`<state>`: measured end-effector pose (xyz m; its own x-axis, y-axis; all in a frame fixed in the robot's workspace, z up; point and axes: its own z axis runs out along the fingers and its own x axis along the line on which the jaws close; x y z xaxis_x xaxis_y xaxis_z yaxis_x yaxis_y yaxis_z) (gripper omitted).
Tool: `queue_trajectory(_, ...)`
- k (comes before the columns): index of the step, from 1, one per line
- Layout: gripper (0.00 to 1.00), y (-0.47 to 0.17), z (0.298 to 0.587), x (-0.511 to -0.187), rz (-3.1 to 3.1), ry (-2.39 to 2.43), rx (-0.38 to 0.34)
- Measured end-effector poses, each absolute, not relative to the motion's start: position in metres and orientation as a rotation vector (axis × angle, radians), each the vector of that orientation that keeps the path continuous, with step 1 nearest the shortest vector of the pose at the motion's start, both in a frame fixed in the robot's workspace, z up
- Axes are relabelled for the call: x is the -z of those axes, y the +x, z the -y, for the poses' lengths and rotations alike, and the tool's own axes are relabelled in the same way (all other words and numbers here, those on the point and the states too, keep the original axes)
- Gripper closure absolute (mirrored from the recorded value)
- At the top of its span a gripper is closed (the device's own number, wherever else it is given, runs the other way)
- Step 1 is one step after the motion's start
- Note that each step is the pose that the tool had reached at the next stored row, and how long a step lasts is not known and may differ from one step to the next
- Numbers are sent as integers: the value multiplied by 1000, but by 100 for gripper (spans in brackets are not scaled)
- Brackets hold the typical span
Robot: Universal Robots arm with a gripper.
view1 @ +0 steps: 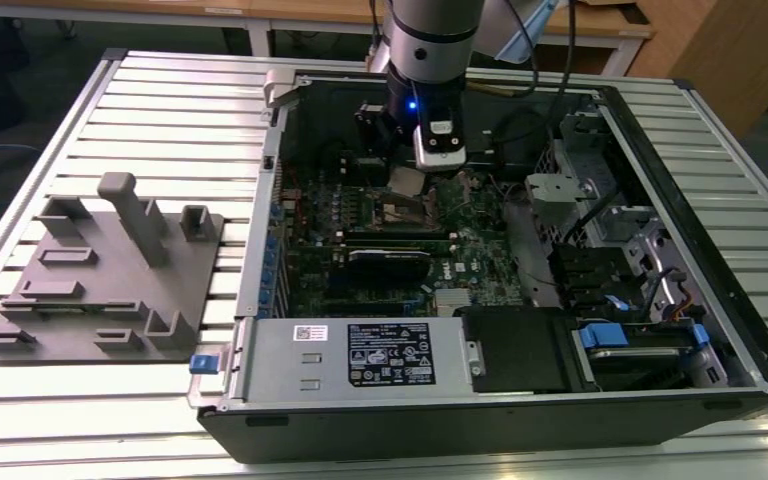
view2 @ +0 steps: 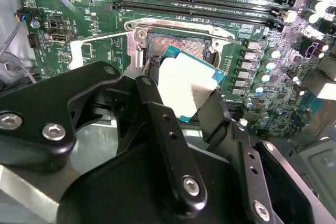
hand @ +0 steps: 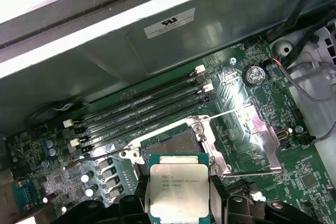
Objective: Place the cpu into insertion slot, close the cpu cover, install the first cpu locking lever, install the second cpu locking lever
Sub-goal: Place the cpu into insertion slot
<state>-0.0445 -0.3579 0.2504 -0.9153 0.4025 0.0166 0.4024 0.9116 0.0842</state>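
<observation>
Silver cpu (hand: pixel 177 190) hanging just by the open slot (hand: pixel 172 144)
End effector (hand: pixel 178 205) is clenched on the cpu's two edges, probably to keep it level; cover (hand: pixel 256 129) is flipped off to the side, out of the way.

Arm (view1: pixel 431 40) vertical, end effector (view2: pixel 184 95) in pinch.

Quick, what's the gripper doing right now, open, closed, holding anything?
The gripper is shut on the small flat square cpu with the silver-grey metal top, close to the dark square insertion slot, not yet seated.
</observation>
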Motion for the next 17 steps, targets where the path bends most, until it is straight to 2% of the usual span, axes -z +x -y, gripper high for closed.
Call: queue_trajectory(17,46,-45,358,-250,-3024,818,-134)
